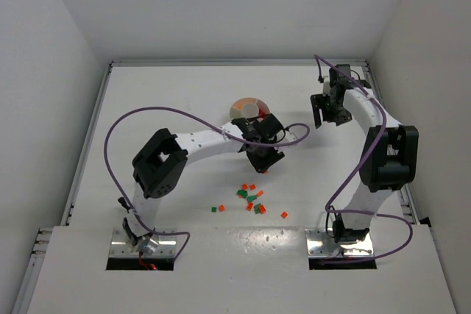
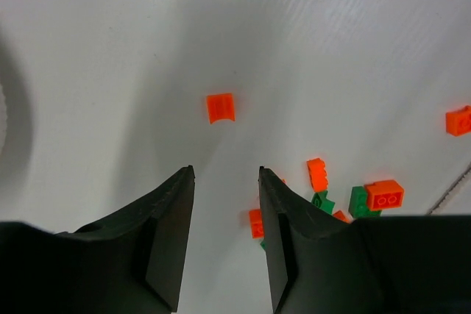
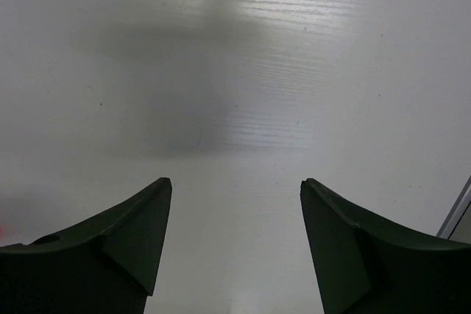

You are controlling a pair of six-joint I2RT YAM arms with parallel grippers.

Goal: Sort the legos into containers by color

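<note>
Several small orange and green legos (image 1: 251, 196) lie scattered on the white table in front of the arms. The round white dish of containers (image 1: 247, 106) sits behind them, its near side hidden by my left wrist. My left gripper (image 1: 263, 161) hangs between the dish and the scatter. In the left wrist view this gripper (image 2: 226, 170) is open, with bare table between its fingers. One orange brick (image 2: 220, 107) lies just ahead of the tips. More orange and green bricks (image 2: 383, 195) lie to the right. My right gripper (image 3: 235, 182) is open over bare table, far right (image 1: 324, 112).
White walls close the table in at the left, back and right. A purple cable (image 1: 147, 114) loops over the left arm, and another (image 1: 344, 182) runs down the right arm. A single orange brick (image 1: 284, 215) lies nearest the right arm's base.
</note>
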